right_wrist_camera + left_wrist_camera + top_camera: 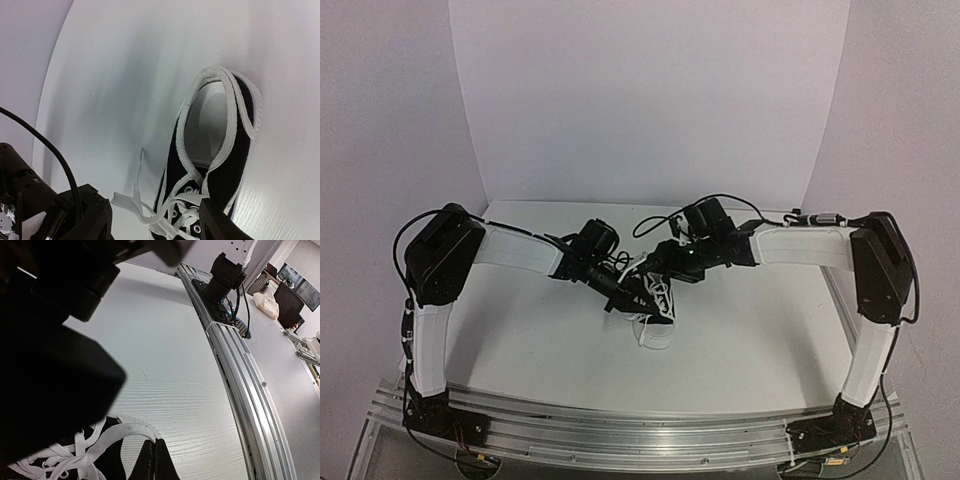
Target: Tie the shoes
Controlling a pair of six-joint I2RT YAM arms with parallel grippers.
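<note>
Apparently early in the knot: the shoe (pixel 653 328) sits mid-table (pixel 760 340) under both arms, laces (pixel 142 207) loose. By them the left gripper (pixel 155 460) is pinched shut; the right gripper (pixel 155 225) gapes above. Next it must close on one lace

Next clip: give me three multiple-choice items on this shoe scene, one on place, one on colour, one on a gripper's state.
1. Where is the sneaker?
A) near the middle of the table
B) far left corner
C) off the table

2. What colour are the laces?
A) black
B) white
C) red

3. The left gripper is:
A) wide open
B) shut
C) out of view

Answers:
1 A, the top view shows it mid-table.
2 B, they show white against black canvas.
3 B, its jaws meet with no gap.
</note>
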